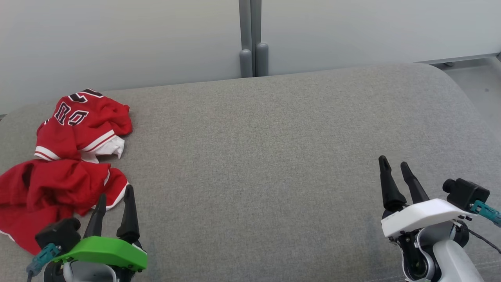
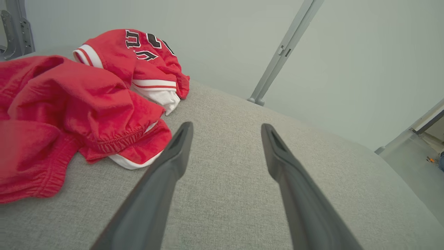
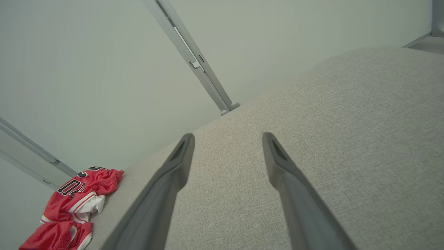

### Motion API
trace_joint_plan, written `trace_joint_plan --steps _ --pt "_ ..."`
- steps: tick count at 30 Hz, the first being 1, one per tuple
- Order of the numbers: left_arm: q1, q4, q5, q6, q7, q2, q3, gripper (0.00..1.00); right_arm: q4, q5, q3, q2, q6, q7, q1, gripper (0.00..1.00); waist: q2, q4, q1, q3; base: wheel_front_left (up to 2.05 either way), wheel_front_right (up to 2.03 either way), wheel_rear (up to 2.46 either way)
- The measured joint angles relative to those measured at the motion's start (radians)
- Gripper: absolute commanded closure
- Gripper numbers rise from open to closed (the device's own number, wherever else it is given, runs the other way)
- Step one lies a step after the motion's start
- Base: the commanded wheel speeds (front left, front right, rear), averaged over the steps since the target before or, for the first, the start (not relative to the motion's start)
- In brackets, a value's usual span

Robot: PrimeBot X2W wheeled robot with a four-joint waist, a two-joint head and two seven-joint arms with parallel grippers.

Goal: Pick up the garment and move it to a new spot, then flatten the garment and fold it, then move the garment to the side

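- Head view: crumpled red cloth garment [image 1: 66, 164] with white trim and black lettering, heaped along left edge of frame, on wide grey fabric cushion [image 1: 266, 156].
- Bunched in two lumps, lettered part higher in frame, plain red part lower; no flat edge or clear corner to be made out.
- Left gripper [image 1: 116, 192], green-shelled, at lower left: long dark fingers spread apart, nothing between them, tips just beside nearest white hem of garment; touching or not, impossible to tell.
- Right gripper [image 1: 393, 161], white-shelled, at lower right: fingers likewise spread and empty, over bare cushion, well apart from garment.
- Step in hand, as judged: the first, picking up, not yet begun; garment unlifted, unflattened, unfolded.
- Next move, probably: left gripper up and leftward in frame onto a thick ridge of cloth, closing there, then lifting toward bare middle of cushion.
- Around: pale wall panels [image 1: 117, 39] across top of frame, grey upright post [image 1: 253, 39] at top centre, beyond cushion's far edge.
- In the way: nothing between garment and middle; possible trouble only from pinching too thin a layer, or from trailing cloth slipping past cushion's left edge.
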Motion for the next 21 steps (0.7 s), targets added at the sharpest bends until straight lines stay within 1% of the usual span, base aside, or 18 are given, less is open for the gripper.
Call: trace_joint_plan --steps 7,9,14,15,21 --pt "0.010 -0.014 0.101 0.013 -0.025 0.000 -0.016 0.00 -0.012 -0.101 0.030 -0.001 -0.010 -0.022 0.012 0.00 0.0000 -0.001 0.0000 -0.003 0.00 0.00 0.00" --pt "0.015 -0.016 0.131 0.019 -0.033 0.000 -0.019 0.00 -0.015 -0.135 0.040 -0.002 -0.018 -0.030 0.012 0.00 0.0000 -0.002 0.0000 -0.004 0.00 0.00 0.00" --pt "0.028 -0.021 0.181 0.028 -0.049 -0.001 -0.023 0.00 -0.023 -0.210 0.061 -0.005 -0.019 -0.049 0.014 0.00 0.0000 -0.003 0.0000 -0.005 0.00 0.00 0.00" --pt "0.029 -0.024 0.196 0.031 -0.051 -0.001 -0.023 0.00 -0.024 -0.223 0.065 -0.005 -0.027 -0.051 0.014 0.00 0.0000 -0.003 0.0000 -0.005 0.00 0.00 0.00" --pt "0.033 -0.040 0.276 0.045 -0.075 -0.001 -0.029 0.00 -0.030 -0.311 0.088 -0.009 -0.036 -0.073 0.014 0.00 0.0000 -0.004 0.0000 -0.006 0.00 0.00 0.00"
